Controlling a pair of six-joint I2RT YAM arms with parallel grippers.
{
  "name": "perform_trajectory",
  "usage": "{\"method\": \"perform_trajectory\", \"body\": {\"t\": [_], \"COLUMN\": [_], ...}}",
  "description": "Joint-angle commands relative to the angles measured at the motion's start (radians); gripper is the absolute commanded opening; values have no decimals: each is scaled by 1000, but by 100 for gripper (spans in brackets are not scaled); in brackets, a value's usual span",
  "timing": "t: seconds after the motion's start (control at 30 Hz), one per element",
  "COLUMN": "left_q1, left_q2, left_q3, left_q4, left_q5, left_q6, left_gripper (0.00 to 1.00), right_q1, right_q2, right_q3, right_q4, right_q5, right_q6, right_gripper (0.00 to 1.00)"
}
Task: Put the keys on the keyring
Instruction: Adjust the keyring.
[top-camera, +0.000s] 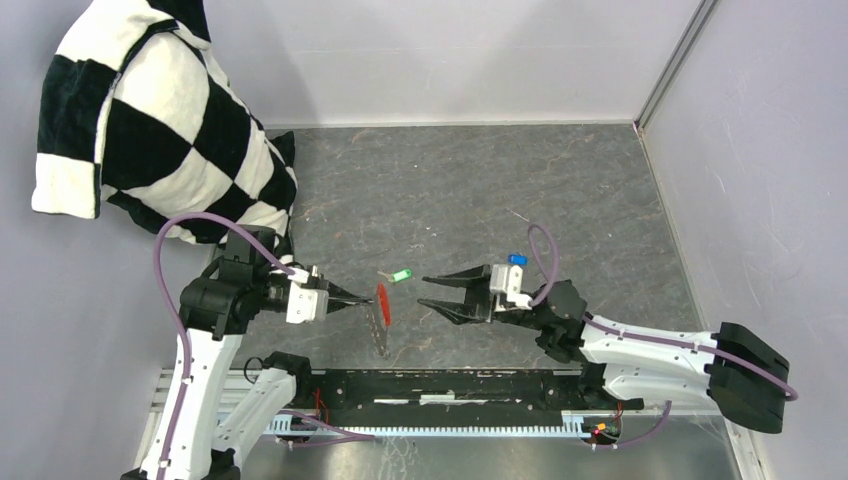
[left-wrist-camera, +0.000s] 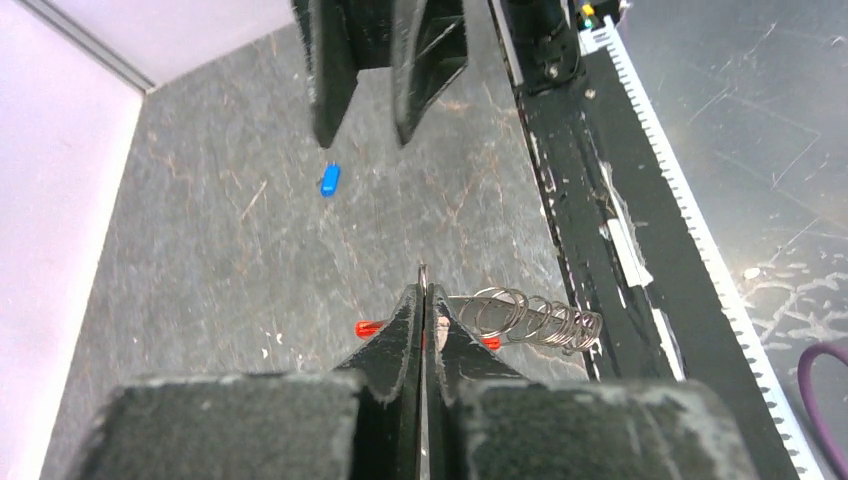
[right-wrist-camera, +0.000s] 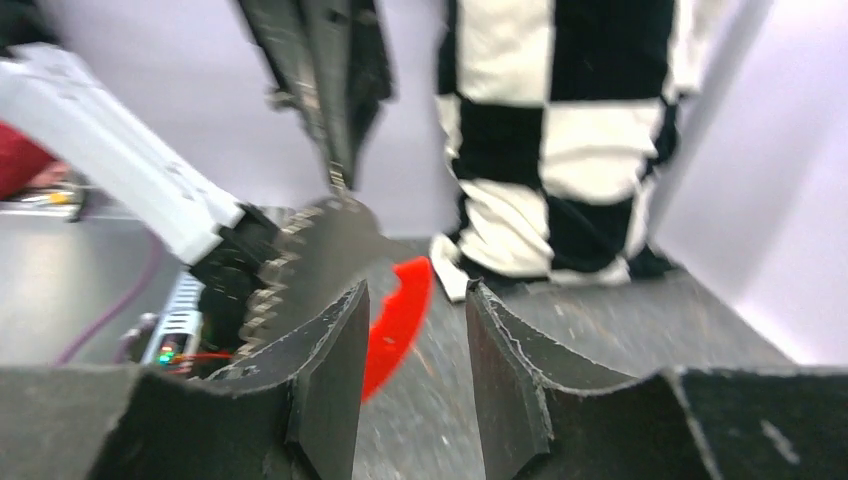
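Top external view shows the left end effector (top-camera: 352, 298) clamped fully shut, its tip right at the keyring (top-camera: 381, 310). The left wrist cam backs that up: a thin sliver of metal pokes out between the pressed-together fingers (left-wrist-camera: 410, 325), so it looks like it has the ring pinched. The red tag (top-camera: 382, 302) sits just past the fingertips, and the grey chain strap (top-camera: 378, 338) trails off toward the near edge of the tabletop (top-camera: 450, 180).

The right end effector (top-camera: 428, 290) faces it from the other side with its jaws parted about halfway and nothing in them. From the right wrist cam, which is pretty blurry, the red tag shows through the gap between the fingers but isn't touching them.

The green key (top-camera: 402, 275) lies on the tabletop between the two end effectors, a bit toward the far side and just beside the tag. The blue key (top-camera: 517, 259) lies further right, close by the right wrist and well apart from the ring. A checkered cloth (top-camera: 150, 120) is piled in the far left corner.
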Motion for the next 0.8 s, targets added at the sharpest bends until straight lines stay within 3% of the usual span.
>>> {"method": "perform_trajectory", "body": {"t": [0.0,0.17,0.77], "left_q1": [-4,-6,-17], "left_q2": [11,5,3], "left_q3": [59,68,86], "left_q4": [-11,-10,-10], "left_q5": [152,160,170], "left_q6": [-24,-51,-66], "left_gripper": [2,2,2], "right_q1": [6,32,53], "right_q2": [-8,42,228], "right_q3": [40,110,296], "right_q4": [101,129,64], "right_q5": [-281,-350,-312], "right_q6": [-10,-8,-32], "right_gripper": [46,46,42]}}
